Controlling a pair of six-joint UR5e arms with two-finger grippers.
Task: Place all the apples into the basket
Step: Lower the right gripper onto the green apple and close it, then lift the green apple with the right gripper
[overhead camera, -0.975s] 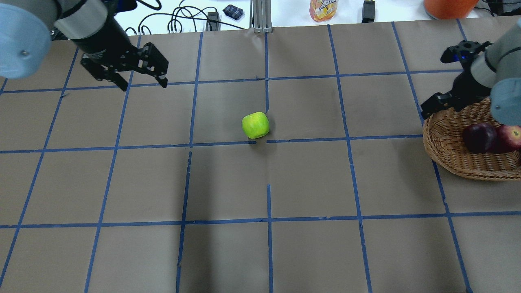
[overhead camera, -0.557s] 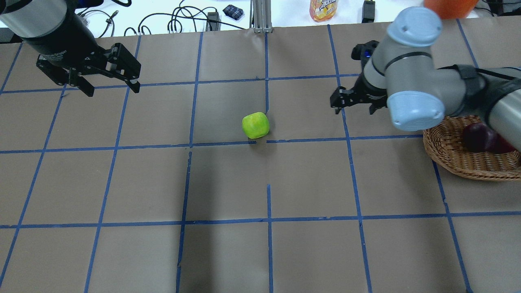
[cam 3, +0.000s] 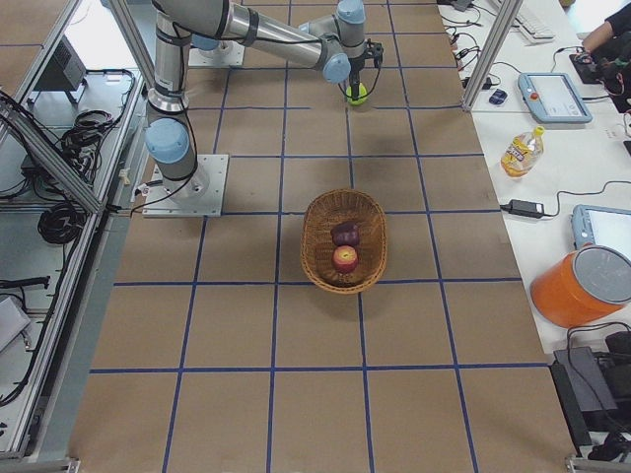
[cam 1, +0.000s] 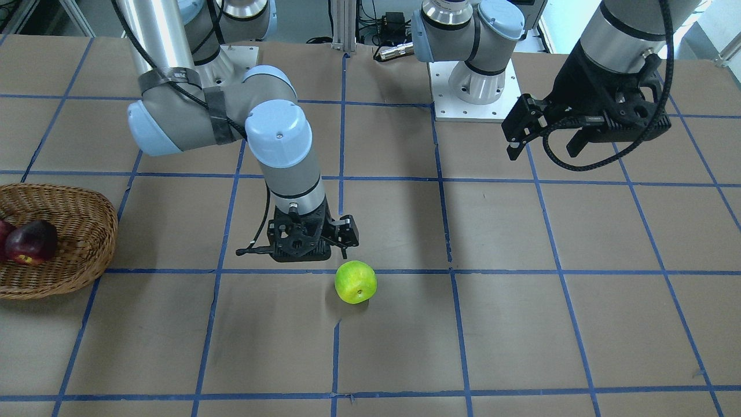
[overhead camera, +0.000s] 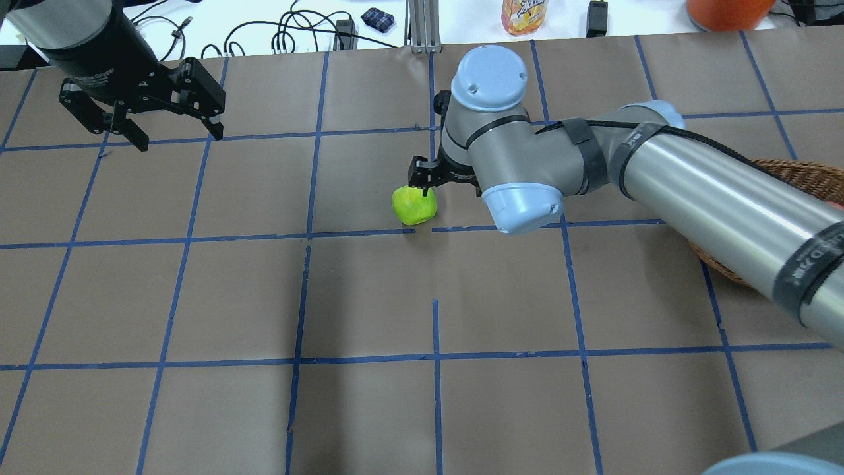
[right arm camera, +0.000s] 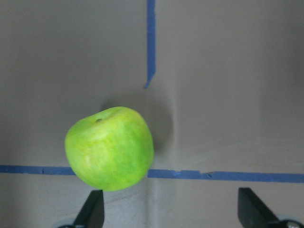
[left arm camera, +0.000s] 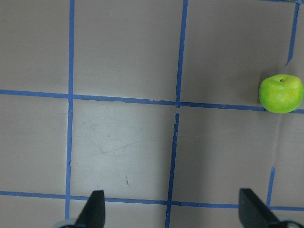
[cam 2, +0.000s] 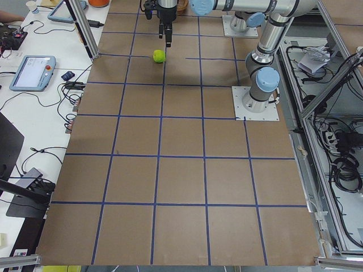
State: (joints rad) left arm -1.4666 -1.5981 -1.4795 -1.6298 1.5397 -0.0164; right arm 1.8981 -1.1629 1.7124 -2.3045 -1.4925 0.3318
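Note:
The yellow-green apple (overhead camera: 414,204) lies on the table near its middle; it also shows in the front view (cam 1: 355,282) and the left wrist view (left arm camera: 281,93). My right gripper (cam 1: 315,248) is open and empty, hovering just above and beside it. In the right wrist view the apple (right arm camera: 110,148) sits near the left fingertip (right arm camera: 94,210), left of centre. The wicker basket (cam 3: 320,222) holds the red apple (cam 3: 344,258) and the maroon apple (cam 3: 345,234). My left gripper (overhead camera: 179,137) is open and empty, raised at the far left.
My right arm (overhead camera: 699,191) stretches across the right half of the table and hides most of the basket (overhead camera: 804,175) from overhead. A bottle (overhead camera: 524,16), cables and an orange container (overhead camera: 725,10) lie beyond the table's far edge.
My right arm has swung left from the basket to the green apple. My left gripper drew back to the left, then held still. The apple has not moved.

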